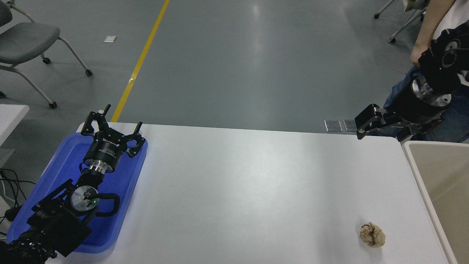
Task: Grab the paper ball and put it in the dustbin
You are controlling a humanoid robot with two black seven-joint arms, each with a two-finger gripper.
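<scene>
The paper ball [372,235], a small crumpled tan wad, lies on the white table [249,183] near its front right. The dustbin [450,190], beige with a thick pale rim, stands at the table's right edge, just right of the ball. My right gripper [361,126] hangs above the table's far right corner, pointing nearly straight down, well beyond the ball and left of the bin's far corner; it is seen side-on. My left gripper [111,126] is open and empty, parked over the blue tray [121,205] at the lower left.
A person [427,40] stands at the far right behind my right arm. A grey wheeled chair [25,36] is on the floor at the top left. Another white table's corner [11,112] shows at the left edge.
</scene>
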